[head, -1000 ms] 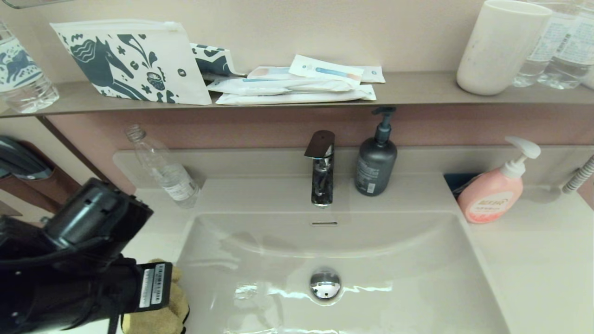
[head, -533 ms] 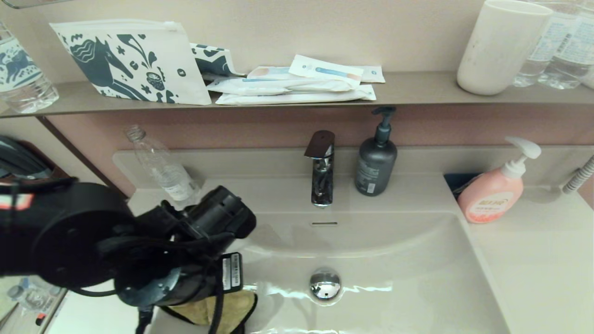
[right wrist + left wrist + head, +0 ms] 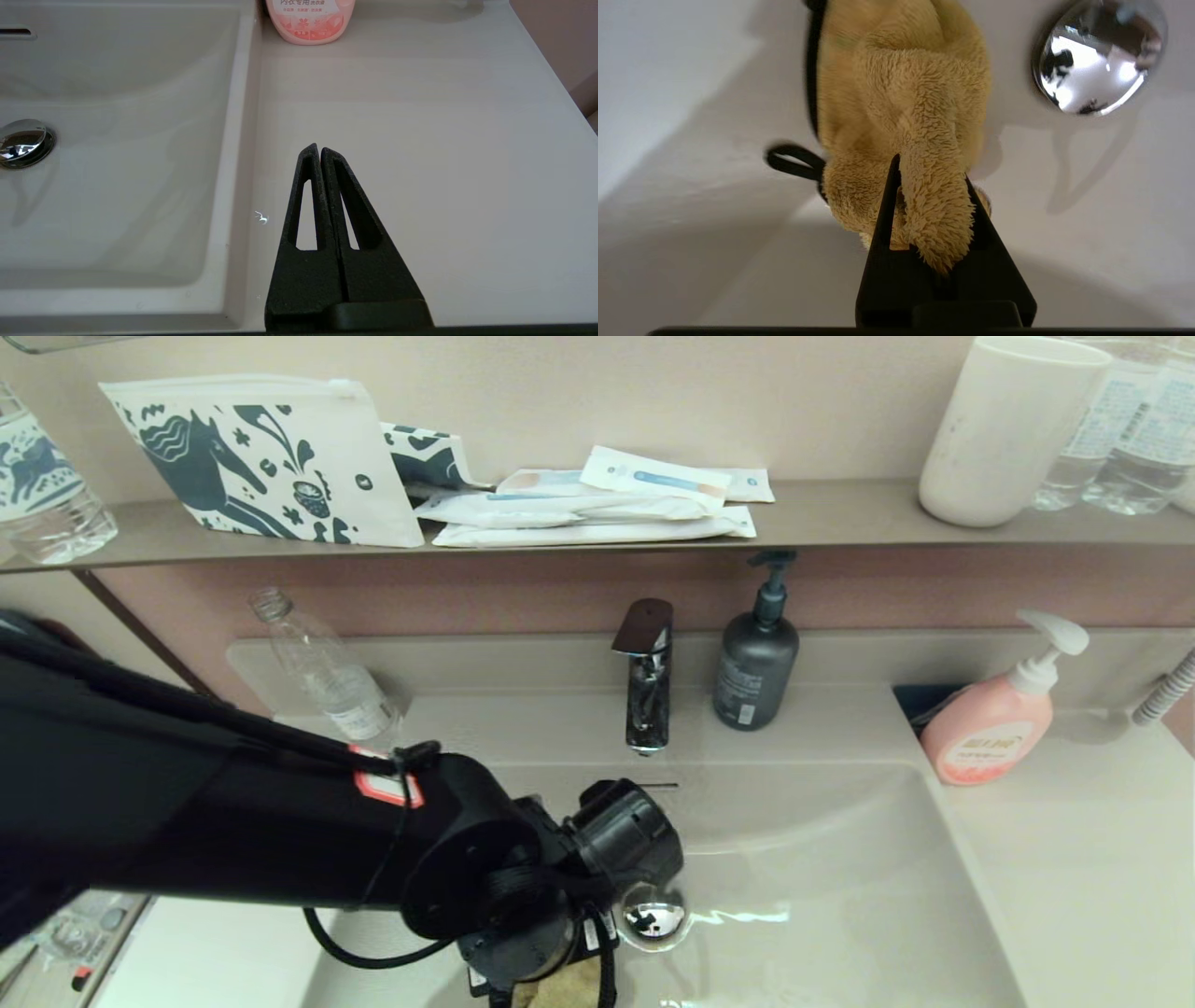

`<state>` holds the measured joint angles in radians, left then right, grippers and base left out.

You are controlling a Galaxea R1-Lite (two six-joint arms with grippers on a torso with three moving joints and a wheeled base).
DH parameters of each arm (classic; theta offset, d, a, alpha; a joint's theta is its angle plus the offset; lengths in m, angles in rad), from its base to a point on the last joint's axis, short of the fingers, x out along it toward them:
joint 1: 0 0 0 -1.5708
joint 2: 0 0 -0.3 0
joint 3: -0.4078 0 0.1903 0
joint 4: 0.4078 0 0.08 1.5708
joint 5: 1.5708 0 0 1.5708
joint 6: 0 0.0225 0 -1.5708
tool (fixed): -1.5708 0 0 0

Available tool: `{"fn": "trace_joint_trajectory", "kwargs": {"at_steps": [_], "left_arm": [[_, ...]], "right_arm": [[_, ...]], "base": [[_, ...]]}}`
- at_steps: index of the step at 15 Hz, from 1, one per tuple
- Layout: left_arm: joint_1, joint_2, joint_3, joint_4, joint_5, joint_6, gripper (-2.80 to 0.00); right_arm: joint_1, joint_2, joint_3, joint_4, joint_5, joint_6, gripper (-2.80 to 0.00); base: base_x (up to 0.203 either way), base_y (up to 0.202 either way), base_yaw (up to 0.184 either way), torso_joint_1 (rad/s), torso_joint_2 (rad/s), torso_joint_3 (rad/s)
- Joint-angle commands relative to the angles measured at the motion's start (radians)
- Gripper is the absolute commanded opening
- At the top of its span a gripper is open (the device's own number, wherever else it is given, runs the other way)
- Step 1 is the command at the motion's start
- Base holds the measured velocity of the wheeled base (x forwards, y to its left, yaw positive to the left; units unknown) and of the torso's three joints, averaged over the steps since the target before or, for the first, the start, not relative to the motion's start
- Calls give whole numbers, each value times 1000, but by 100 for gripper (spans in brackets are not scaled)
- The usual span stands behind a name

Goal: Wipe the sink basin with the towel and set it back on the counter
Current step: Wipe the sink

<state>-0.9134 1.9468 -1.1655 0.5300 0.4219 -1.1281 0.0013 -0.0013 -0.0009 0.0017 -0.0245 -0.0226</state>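
The mustard-yellow towel [image 3: 901, 93] hangs bunched from my left gripper [image 3: 930, 170], which is shut on a fold of it. The cloth rests against the floor of the off-white sink basin [image 3: 822, 896], close beside the chrome drain plug [image 3: 1099, 56]. Its black loop [image 3: 794, 161] sticks out to one side. In the head view my left arm [image 3: 523, 896] reaches across the basin and covers most of the towel [image 3: 569, 987]. My right gripper [image 3: 320, 149] is shut and holds nothing. It hovers over the counter [image 3: 420, 116] to the right of the basin.
Behind the basin stand the faucet [image 3: 646, 681], a dark pump bottle [image 3: 756, 663] and a clear plastic bottle [image 3: 327, 677]. A pink pump bottle [image 3: 994, 719] sits on the right counter. The wall shelf [image 3: 840, 523] carries pouches, packets and a white cup [image 3: 1008, 429].
My left arm has swung right from the left counter edge into the basin, carrying the towel from the left side to just beside the drain plug.
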Motion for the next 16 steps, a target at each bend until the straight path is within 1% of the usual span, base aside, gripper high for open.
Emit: {"fn": "trace_joint_trajectory", "kwargs": {"at_steps": [1,3,4,8,10,11,13,15,16], "left_arm": [[-26,63,-29,4,-4,-22,-280],[-44,74,-86,13,-5,-94,-280],[-64,77,-121,36,-14,-114,-280],[-112,54,-293,109,-120,-121,-280],[-157,55,-380,143,-160,-134,-280],[-173,65,-395,140,-180,-154,-280],[-178,65,-405,92,-244,-157,-280],[-220,62,-401,55,-294,-157,-280],[-231,76,-400,42,-307,-157,-280]], "right_arm": [[0,1,1,0,0,0,-280],[0,1,-1,0,0,0,-280],[0,1,0,0,0,0,-280],[0,1,0,0,0,0,-280],[0,1,0,0,0,0,-280],[0,1,-1,0,0,0,-280],[0,1,0,0,0,0,-280],[0,1,0,0,0,0,-280],[0,1,-1,0,0,0,-280]], "base": [[0,0,0,0,0,0],[0,0,0,0,0,0],[0,0,0,0,0,0],[0,0,0,0,0,0],[0,0,0,0,0,0],[0,0,0,0,0,0],[0,0,0,0,0,0],[0,0,0,0,0,0],[0,0,0,0,0,0]]}}
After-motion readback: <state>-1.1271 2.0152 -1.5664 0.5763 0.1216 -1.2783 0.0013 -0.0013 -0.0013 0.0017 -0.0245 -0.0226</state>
